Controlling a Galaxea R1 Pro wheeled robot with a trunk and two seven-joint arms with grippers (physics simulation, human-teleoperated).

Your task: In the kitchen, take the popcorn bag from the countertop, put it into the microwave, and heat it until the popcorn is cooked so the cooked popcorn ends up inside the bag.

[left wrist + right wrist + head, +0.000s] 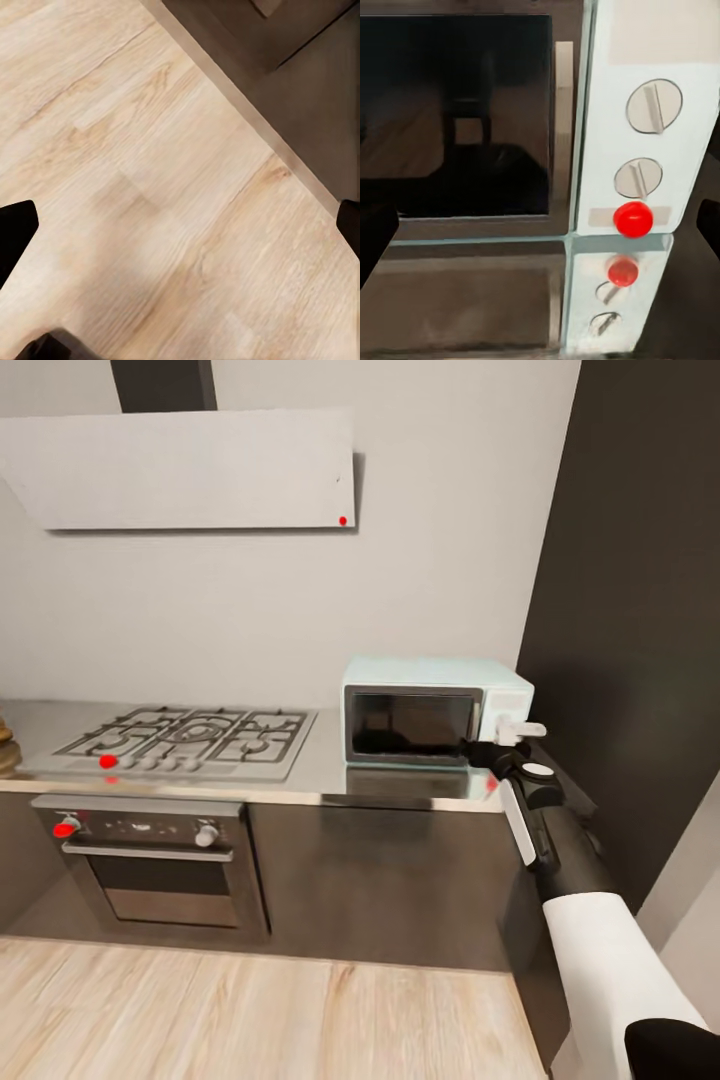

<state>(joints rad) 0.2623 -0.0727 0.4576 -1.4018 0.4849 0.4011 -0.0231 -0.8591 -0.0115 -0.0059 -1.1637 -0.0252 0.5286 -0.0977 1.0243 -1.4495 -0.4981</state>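
I'm facing the kitchen wall: pale grey wall, dark tall cabinet [640,610] on the right, range hood [190,470] up top, wood floor [250,1010] below. The table [330,770] is running along under it, grey metal, carrying a gas hob [190,740] at left and the microwave [435,710] at its right end, against the dark cabinet. Black oven [150,860] is sitting under the hob.

My right arm is reaching out to the microwave's right front corner; right end effector [520,732] is sitting at the panel side. Head view isn't resolving the fingers, so I can't tell there whether they're apart.

Right wrist view is giving what the head view isn't: door glass [454,112] dark and closed, white panel with two knobs [654,106] and a red dot [633,219] under them, all mirrored in the shiny table. Dark fingertips [375,240] are showing at both frame edges, spread wide, holding nothing.

Left wrist view is looking down at floor planks and a dark cabinet base [300,67]; left fingertips [15,232] likewise at both edges, apart, empty.
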